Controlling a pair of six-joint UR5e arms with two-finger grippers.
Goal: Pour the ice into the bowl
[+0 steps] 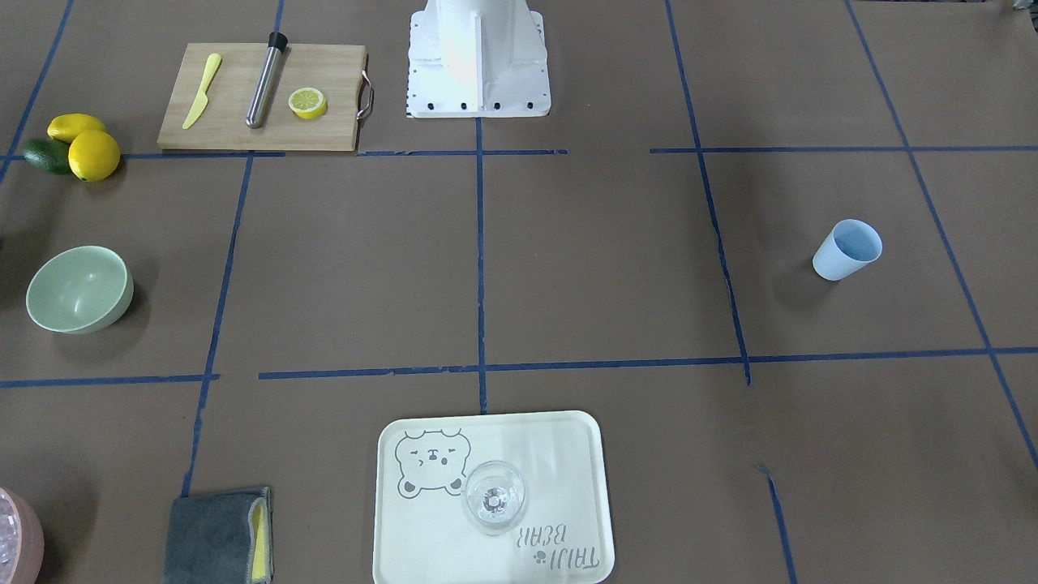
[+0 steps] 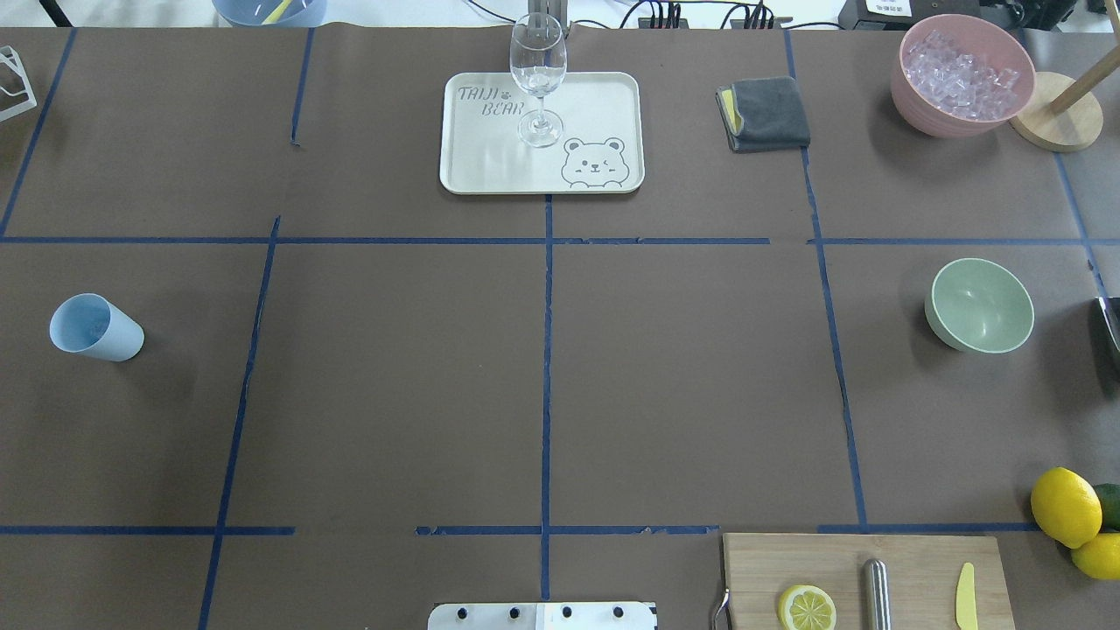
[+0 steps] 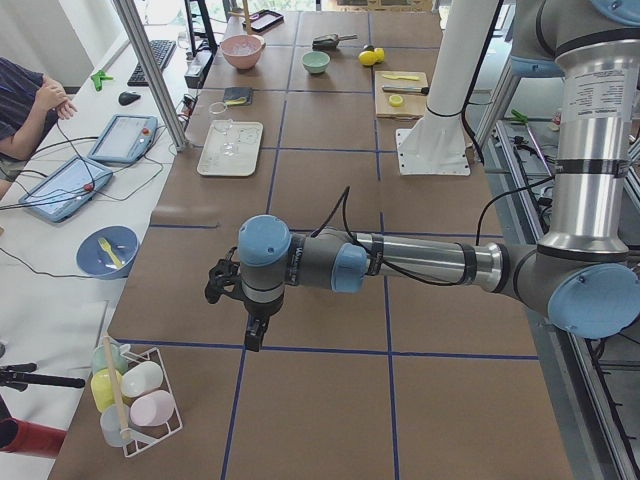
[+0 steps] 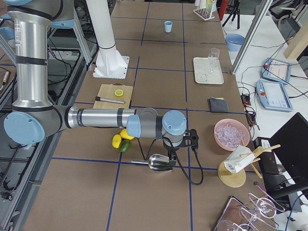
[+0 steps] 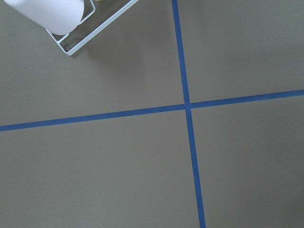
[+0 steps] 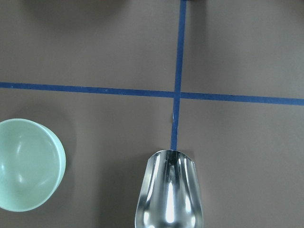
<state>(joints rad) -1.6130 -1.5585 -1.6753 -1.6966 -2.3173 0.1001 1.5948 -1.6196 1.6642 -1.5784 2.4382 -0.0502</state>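
Observation:
The pale mint-green bowl [image 2: 980, 304] stands empty on the table's right side; it also shows in the front view [image 1: 79, 289] and at the left edge of the right wrist view [image 6: 26, 164]. The ice [image 2: 961, 66] fills a pink container [image 2: 910, 96] at the far right. A shiny metal scoop [image 6: 168, 194] lies under my right gripper [image 4: 171, 156], with no ice showing in it. My left gripper [image 3: 253, 338] hovers over the table's left end. Both grippers show only in the side views, so I cannot tell whether they are open or shut.
A light blue cup [image 2: 94, 327] stands on the left. A tray [image 2: 472, 166] with a clear glass [image 2: 537, 79] is at the far middle, next to a grey cloth [image 2: 766, 112]. A cutting board [image 2: 919, 569], lemons [image 2: 1065, 506] and a wire cup rack [image 3: 130, 395] are nearby.

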